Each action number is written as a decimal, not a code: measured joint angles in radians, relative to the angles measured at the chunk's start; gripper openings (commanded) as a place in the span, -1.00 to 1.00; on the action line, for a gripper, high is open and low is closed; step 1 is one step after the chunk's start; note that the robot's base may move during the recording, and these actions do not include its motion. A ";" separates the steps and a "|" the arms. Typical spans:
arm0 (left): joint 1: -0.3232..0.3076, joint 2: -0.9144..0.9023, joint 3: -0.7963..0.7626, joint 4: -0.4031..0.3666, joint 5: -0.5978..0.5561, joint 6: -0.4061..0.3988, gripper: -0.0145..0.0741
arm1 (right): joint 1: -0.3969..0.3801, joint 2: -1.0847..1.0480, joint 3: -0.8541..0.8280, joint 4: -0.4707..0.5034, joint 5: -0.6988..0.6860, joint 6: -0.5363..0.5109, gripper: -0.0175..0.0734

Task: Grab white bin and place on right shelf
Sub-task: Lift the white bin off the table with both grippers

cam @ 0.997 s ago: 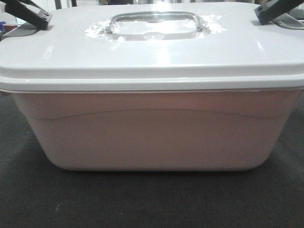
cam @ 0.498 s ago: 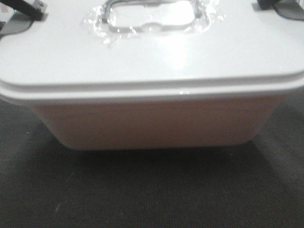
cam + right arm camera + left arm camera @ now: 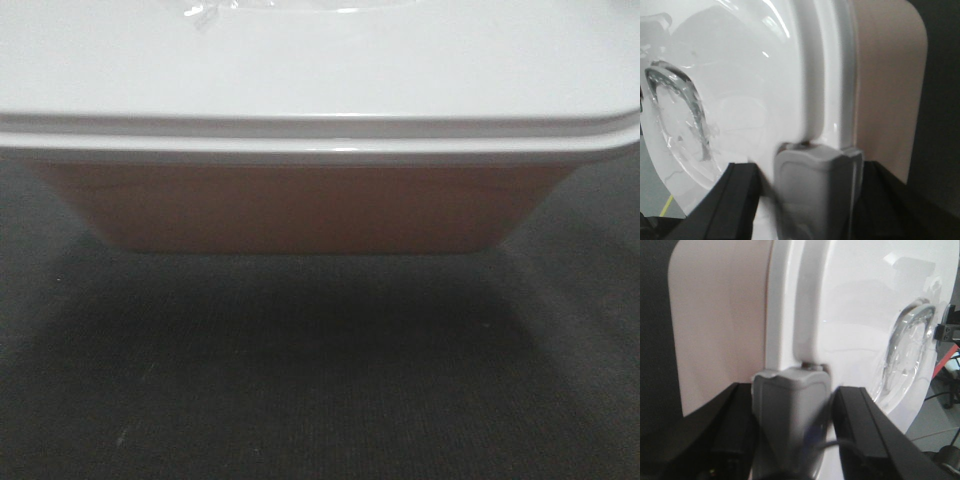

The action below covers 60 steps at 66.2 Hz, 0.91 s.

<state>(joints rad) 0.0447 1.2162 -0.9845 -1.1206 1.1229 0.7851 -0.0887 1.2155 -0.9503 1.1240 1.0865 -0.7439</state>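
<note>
The white bin (image 3: 320, 200) hung, seemingly clear of the worktop (image 3: 300, 400), its length spanning from left end effector (image 3: 792, 390) to right end effector (image 3: 807, 170), each clamped on a grey end latch (image 3: 815, 190); shelf unseen.

Front view: you look down from very near at the white bin's (image 3: 300, 205) long side, its lid (image 3: 320, 70) on top.
Left wrist: you look out along the left fingers (image 3: 860, 425); lid just right of them.
Right wrist: along the right fingers (image 3: 737, 200); lid just left.
Shared: both wrists see the clear handle (image 3: 901, 354) from opposite ends.
</note>
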 measured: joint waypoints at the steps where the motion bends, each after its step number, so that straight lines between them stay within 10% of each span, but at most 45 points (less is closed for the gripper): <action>1: 0.000 -0.002 0.000 0.002 0.000 0.000 -0.27 | 0.005 -0.004 0.000 0.000 -0.002 0.000 0.08; 60: 0.002 -0.049 0.000 0.014 -0.042 0.000 -0.27 | 0.021 -0.057 0.000 -0.007 -0.007 -0.004 0.08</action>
<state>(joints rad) 0.0466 1.1669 -0.9845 -1.1069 1.0805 0.7851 -0.0679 1.1588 -0.9503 1.1166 1.0797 -0.7481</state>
